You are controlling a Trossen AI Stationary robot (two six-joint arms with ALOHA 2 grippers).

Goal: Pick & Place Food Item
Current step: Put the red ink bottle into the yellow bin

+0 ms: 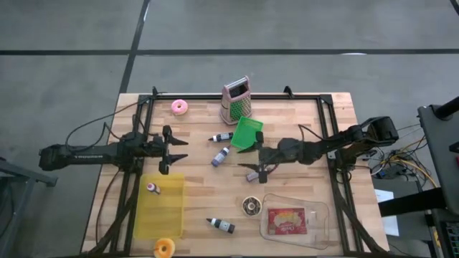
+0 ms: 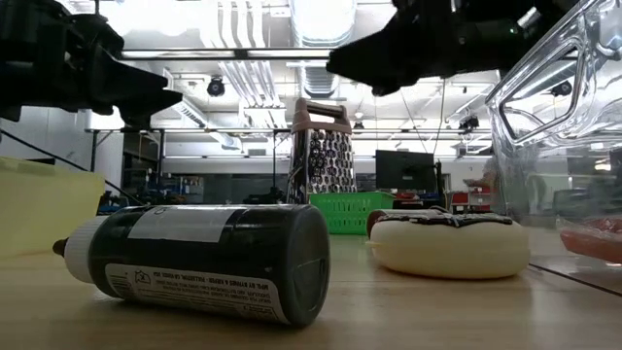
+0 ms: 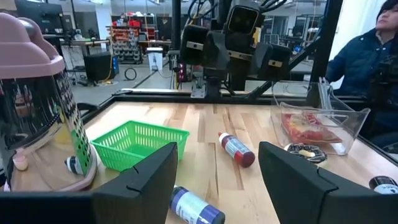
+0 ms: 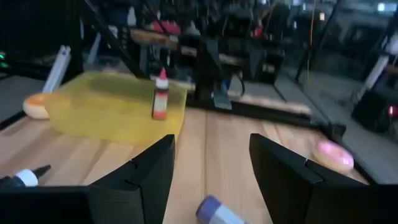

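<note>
Over the butcher-block wooden table point(image 1: 301, 129), near its middle: right gripper point(image 1: 257, 172), jaws parted, nothing between them, hovering beside the green plastic mesh basket point(image 1: 247, 134) and near a purple squeeze bottle point(image 1: 220, 155) lying on its side. At the table's left side: left gripper point(image 1: 174, 150), likewise spread wide and empty, just above the far edge of the translucent yellow rectangular bin point(image 1: 161, 215).

Food items, all on the wood and none held: chocolate-iced white donut point(image 1: 251, 206) just left of the clear plastic tray point(image 1: 315, 215); pink-iced donut point(image 1: 179, 107) at the far left; yellow donut point(image 1: 165, 248) at the near edge beside the yellow bin. Inside the clear tray, a red and yellow packaged food item point(image 1: 287, 221). Inside the yellow bin, only a small upright bottle with a pink cap point(image 1: 153, 188).

Also standing: pink-topped metal box grater point(image 1: 237, 100), far side. Dark squeeze bottle point(image 1: 221, 226) lying near the front.

Judged progress: early. No grasp made, no donut lifted. Left to do: pick a food item, close on it, carry it to a container, release. Which item and which container are meant, impossible to tell from this.
</note>
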